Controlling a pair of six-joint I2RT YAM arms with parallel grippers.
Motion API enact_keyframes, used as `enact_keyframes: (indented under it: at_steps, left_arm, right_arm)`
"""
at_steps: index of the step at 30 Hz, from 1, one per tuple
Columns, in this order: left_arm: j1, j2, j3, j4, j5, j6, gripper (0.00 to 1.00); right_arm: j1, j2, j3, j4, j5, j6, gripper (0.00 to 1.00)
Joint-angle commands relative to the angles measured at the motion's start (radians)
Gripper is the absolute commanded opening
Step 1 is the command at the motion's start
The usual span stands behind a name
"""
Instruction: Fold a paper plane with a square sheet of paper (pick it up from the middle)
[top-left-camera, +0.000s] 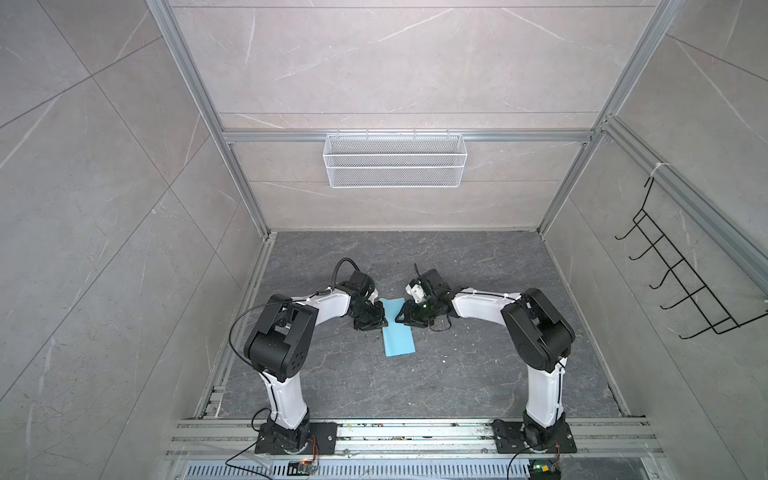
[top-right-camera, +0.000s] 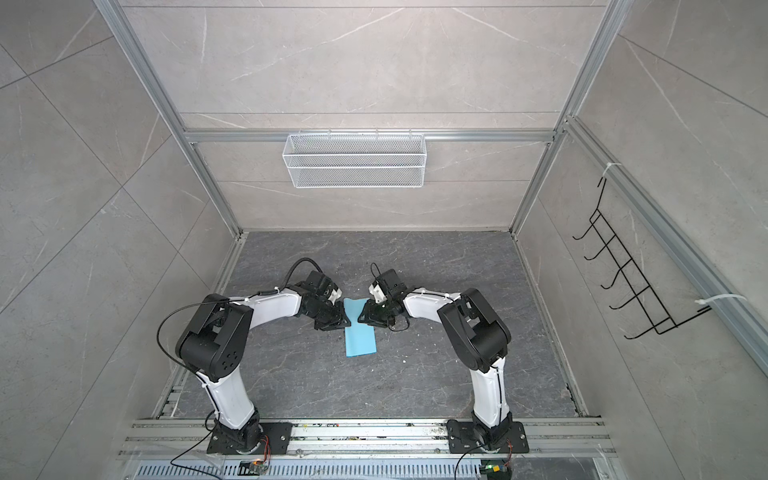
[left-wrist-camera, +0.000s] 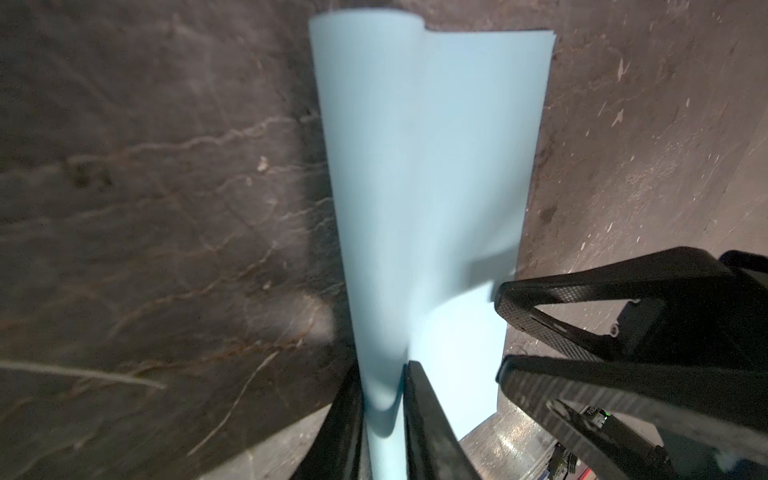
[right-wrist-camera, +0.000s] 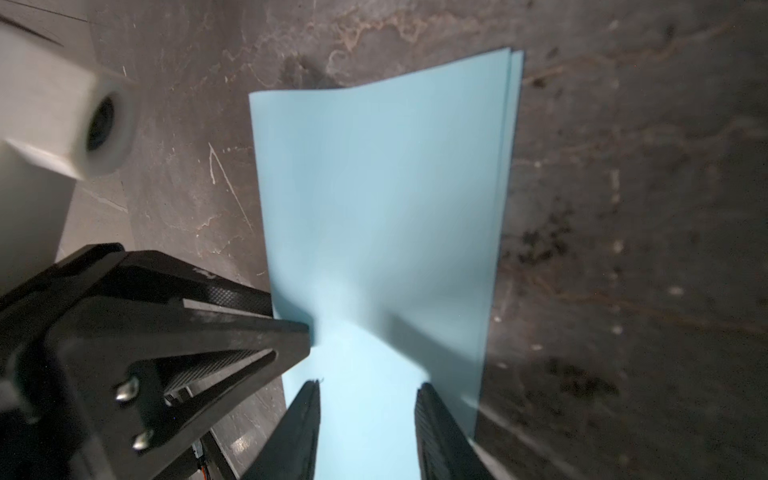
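A robotics lab test cell: two white-and-black robot arms (top-left-camera: 328, 307) stand bolted to silver aluminium rails (top-left-camera: 415, 433) inside a silver aluminium-profile frame (top-left-camera: 399, 136) lined with grey marble-look wall panels (top-left-camera: 83, 208). A white wire-mesh basket (top-left-camera: 395, 166), a black wire hook rack (top-left-camera: 681, 286) and small exposed circuit boards (top-left-camera: 301, 468) furnish it.

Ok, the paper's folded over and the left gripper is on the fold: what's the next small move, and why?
Probably slide the left gripper along the fold away from the robot bases, to crease it. It pinches the square sheet of paper at a fold that looks rounded, not sharp. The right gripper stands open above the sheet, holding nothing.
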Motion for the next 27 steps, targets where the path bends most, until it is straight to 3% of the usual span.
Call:
enact_keyframes:
  at_steps: [1, 9, 19, 22, 27]
  left_arm:
    - [-0.011, 0.084, -0.046, -0.118, -0.101, 0.009, 0.24]
    - [-0.01, 0.069, -0.023, -0.14, -0.104, 0.01, 0.24]
    - [-0.009, -0.113, 0.148, -0.251, -0.101, -0.021, 0.44]
    - [-0.009, -0.153, 0.129, -0.204, -0.072, -0.056, 0.43]
    - [-0.011, -0.163, 0.04, 0.0, 0.082, -0.143, 0.35]
  right_arm:
    - [0.008, 0.026, 0.021, -0.03, 0.009, -0.024, 0.41]
    - [0.009, 0.045, 0.004, -0.072, 0.042, -0.035, 0.41]
    - [0.008, 0.072, -0.004, -0.151, 0.1, -0.04, 0.4]
    - [0.009, 0.076, -0.004, -0.17, 0.122, -0.041, 0.39]
    - [0.009, 0.092, 0.007, -0.206, 0.148, -0.04, 0.37]
